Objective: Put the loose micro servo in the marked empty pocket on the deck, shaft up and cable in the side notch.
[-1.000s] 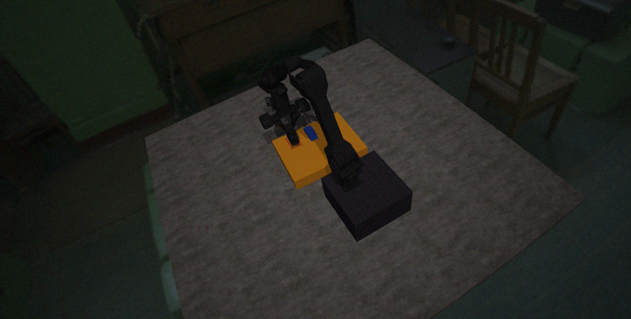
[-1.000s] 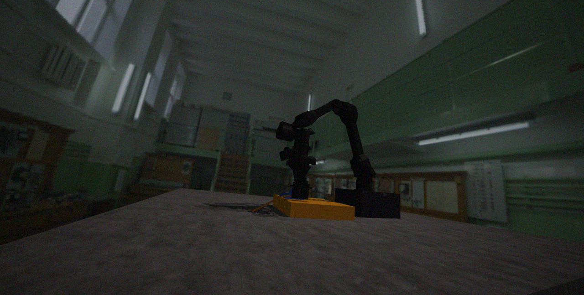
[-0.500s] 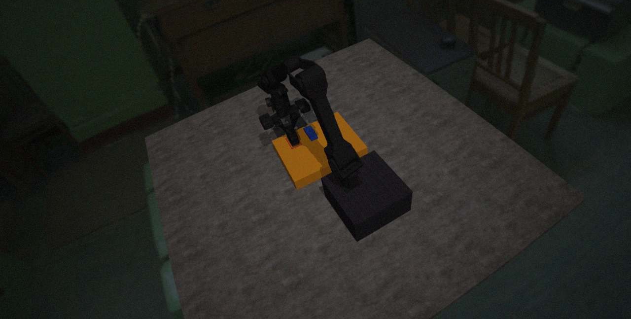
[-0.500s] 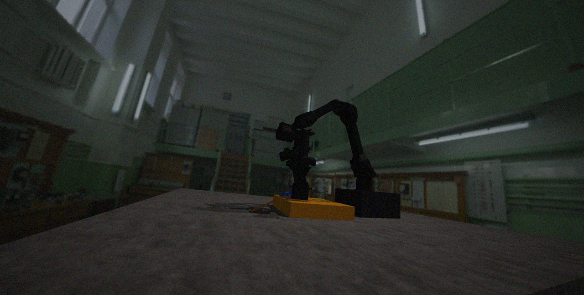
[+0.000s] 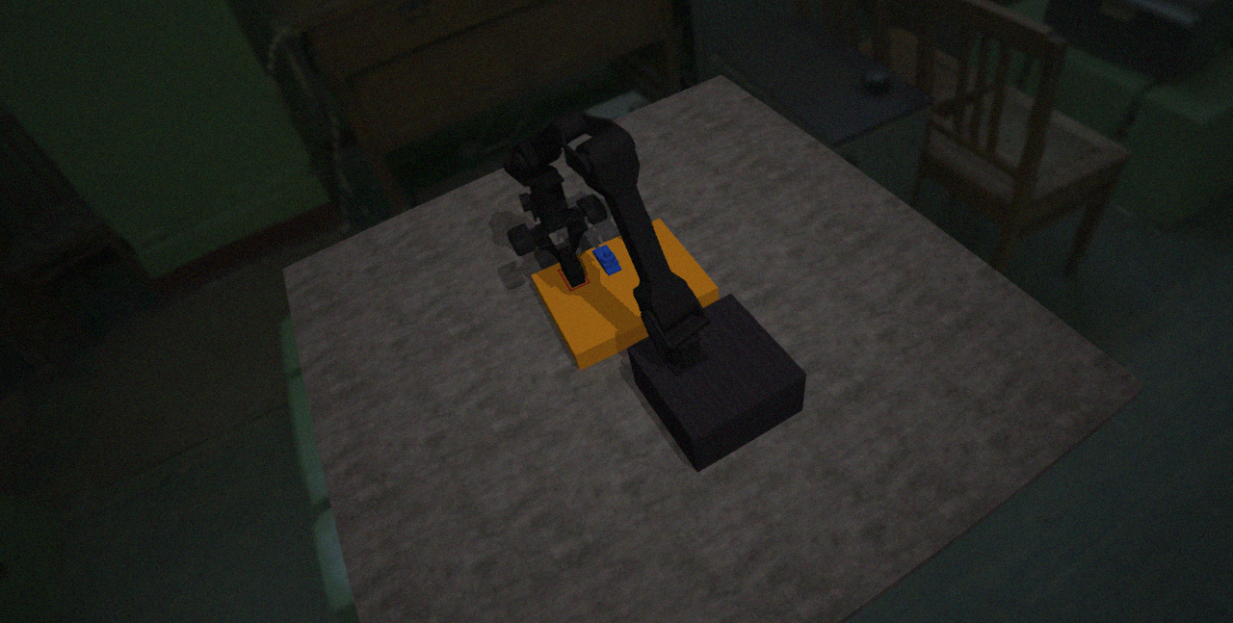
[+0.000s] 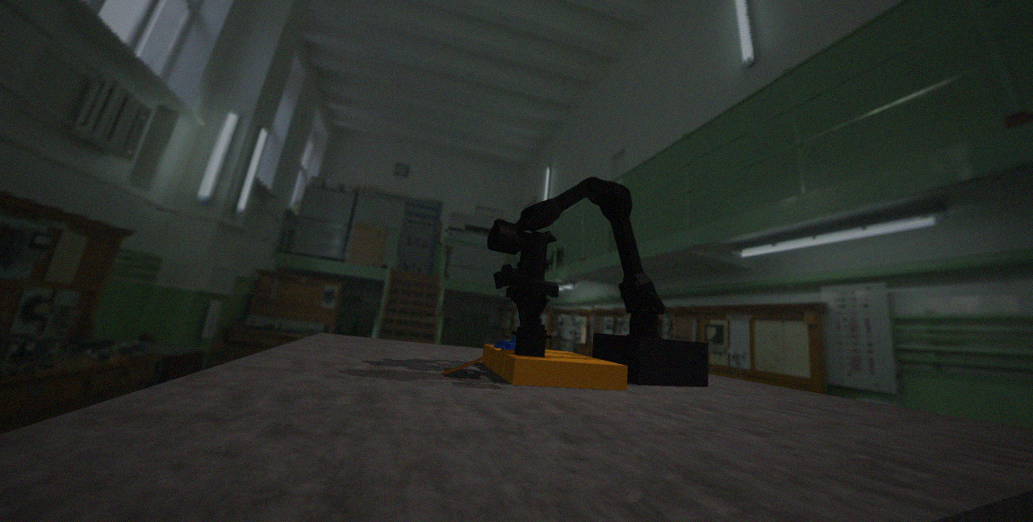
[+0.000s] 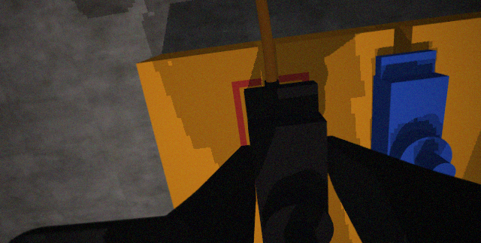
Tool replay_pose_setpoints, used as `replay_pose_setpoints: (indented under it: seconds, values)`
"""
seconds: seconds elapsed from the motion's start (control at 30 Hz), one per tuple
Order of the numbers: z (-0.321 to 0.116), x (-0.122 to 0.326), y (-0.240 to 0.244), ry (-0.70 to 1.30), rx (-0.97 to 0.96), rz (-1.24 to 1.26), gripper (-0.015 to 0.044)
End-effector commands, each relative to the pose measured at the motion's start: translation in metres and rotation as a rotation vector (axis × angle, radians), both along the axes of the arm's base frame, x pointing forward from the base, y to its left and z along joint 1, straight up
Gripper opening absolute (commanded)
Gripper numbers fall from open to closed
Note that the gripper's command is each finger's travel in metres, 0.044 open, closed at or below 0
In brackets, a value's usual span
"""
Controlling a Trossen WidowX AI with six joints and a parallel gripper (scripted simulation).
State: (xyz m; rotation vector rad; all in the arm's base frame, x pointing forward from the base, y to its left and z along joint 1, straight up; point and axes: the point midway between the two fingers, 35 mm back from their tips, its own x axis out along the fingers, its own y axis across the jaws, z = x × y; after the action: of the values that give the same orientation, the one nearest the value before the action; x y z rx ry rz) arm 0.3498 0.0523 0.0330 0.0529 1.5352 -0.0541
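Observation:
The loose micro servo is black, with its round shaft boss facing up toward the wrist camera. My gripper is shut on it, one finger on each side. The servo is over or in the pocket, within the red outline, whose left and far edges show in the wrist view. The ears' contact with the orange deck and the servo's depth are hidden. Its orange-brown cable runs out over the deck's far edge, along the notch side, and slopes down toward the table.
A blue servo sits in the deck just right of my right finger in the wrist view. The arm's dark base block stands beside the deck on the grey table.

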Motion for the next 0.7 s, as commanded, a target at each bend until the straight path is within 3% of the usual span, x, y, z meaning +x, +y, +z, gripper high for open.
replay_pose_setpoints:
  seconds: [0.0,0.67]
  values:
    - [-0.0042,-0.0010,0.0001,0.006,0.001,0.003,0.0000]
    - [-0.0126,-0.0008,0.0001,0.006,0.001,0.003,0.0000]
